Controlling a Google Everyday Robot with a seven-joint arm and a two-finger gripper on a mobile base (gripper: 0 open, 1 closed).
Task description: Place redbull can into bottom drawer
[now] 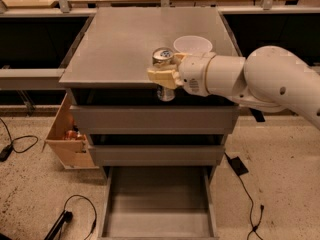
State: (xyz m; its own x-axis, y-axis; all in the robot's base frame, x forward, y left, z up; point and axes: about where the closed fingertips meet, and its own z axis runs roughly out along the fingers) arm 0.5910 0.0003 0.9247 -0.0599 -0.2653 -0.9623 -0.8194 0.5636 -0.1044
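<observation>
My gripper is shut on the redbull can, a slim silvery can held upright in the air in front of the cabinet's top edge. Its round pull-tab top shows above the tan fingers, and its lower end shows below them. The bottom drawer is pulled open low in the view, directly below the can, with a plain grey floor and nothing in it. The white arm reaches in from the right.
A white bowl sits on the grey cabinet top just behind the gripper. Two shut grey drawers sit above the open one. A tan wooden box stands at the cabinet's left. Cables lie on the floor on both sides.
</observation>
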